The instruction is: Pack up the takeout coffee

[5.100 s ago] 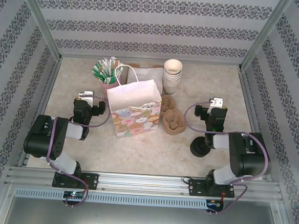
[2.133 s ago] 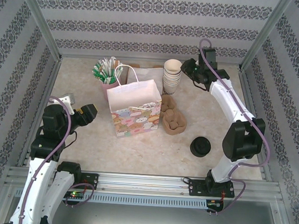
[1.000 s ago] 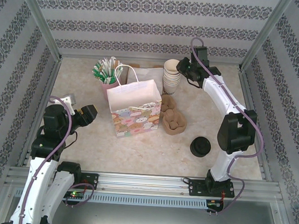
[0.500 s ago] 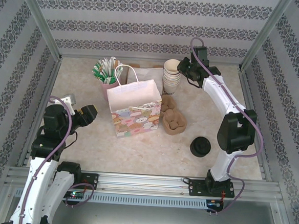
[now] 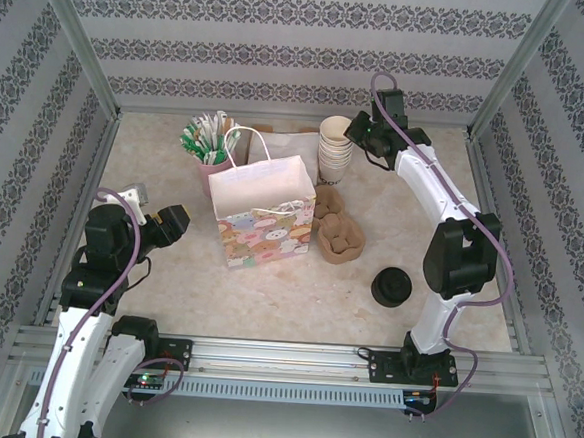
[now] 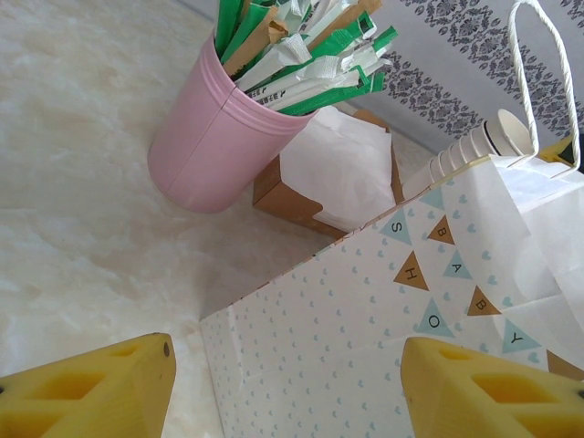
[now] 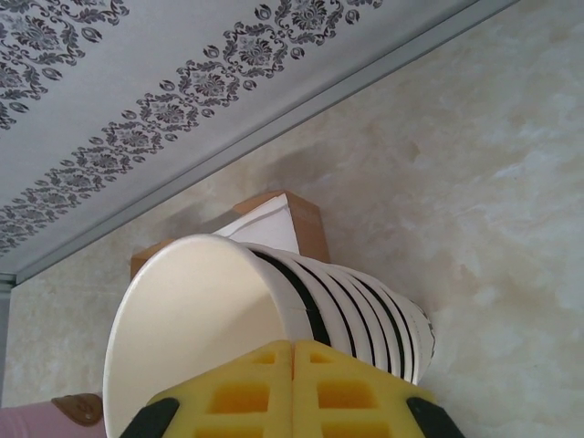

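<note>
A low stack of round black cup lids stands on the table at the near right, apart from both arms. My right gripper (image 5: 359, 136) reaches to the back of the table at the stack of cream paper cups (image 5: 336, 147). In the right wrist view its yellow pads (image 7: 293, 374) are pressed together on the top cup's rim (image 7: 274, 274), one pad over the inside and one over the outside. My left gripper (image 5: 160, 220) hangs open to the left of the patterned paper bag (image 5: 262, 212), fingers wide and holding nothing.
A pink cup of wrapped straws (image 5: 207, 148) and a brown napkin box (image 5: 289, 144) stand behind the bag. A moulded pulp cup carrier (image 5: 339, 237) lies right of the bag. Metal frame posts and patterned walls bound the table on three sides.
The right gripper's jaws have closed at the top cup's rim. Both arms have risen, and the left gripper's opening is narrower.
</note>
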You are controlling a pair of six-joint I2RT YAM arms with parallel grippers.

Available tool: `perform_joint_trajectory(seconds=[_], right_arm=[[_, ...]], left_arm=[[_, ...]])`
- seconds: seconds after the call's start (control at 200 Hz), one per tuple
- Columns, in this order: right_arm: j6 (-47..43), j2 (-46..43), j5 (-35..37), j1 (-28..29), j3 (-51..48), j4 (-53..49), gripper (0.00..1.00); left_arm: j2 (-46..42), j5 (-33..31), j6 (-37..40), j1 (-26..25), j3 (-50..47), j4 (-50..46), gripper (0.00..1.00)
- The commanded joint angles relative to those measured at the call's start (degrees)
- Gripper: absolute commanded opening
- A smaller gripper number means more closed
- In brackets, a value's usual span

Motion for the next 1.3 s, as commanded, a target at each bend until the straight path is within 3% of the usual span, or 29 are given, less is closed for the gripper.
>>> perform_joint_trajectory(seconds=[0.0,0.15,0.465,0.734,1.004,1.294], right_arm=[[-1.5,-0.2,1.2,0.7,2.1,-1.1,0.05],[-2.3,-1.6,1.3,0.6,3.5,-1.9,0.00],[-1.2,-6.0,-0.9,-0.6,7.2,-3.2,0.00],[-1.1,-16.4,-1.4,-1.8,7.6,-4.6,0.00],[-1.9,-33.4,2.2,-0.8,-2.0,-11.2,0.00],[2.5,-55.3,8.0,6.5,-25.3,-21.4,0.00]], left_arm=[[-0.5,-1.0,1.2,0.7,-0.2,-0.5,0.67],[-0.5,-1.1,1.2,0.7,-0.3,-0.4,0.67],[-0.5,-1.2,1.2,0.7,-0.3,-0.3,0.67],[-0.5,-1.1,1.2,0.7,-0.3,-0.3,0.67],[-0.5,-0.2,0.7,0.7,-0.5,0.0,0.67],[-0.4,0.0,0.6,0.7,-0.5,-0.3,0.68]])
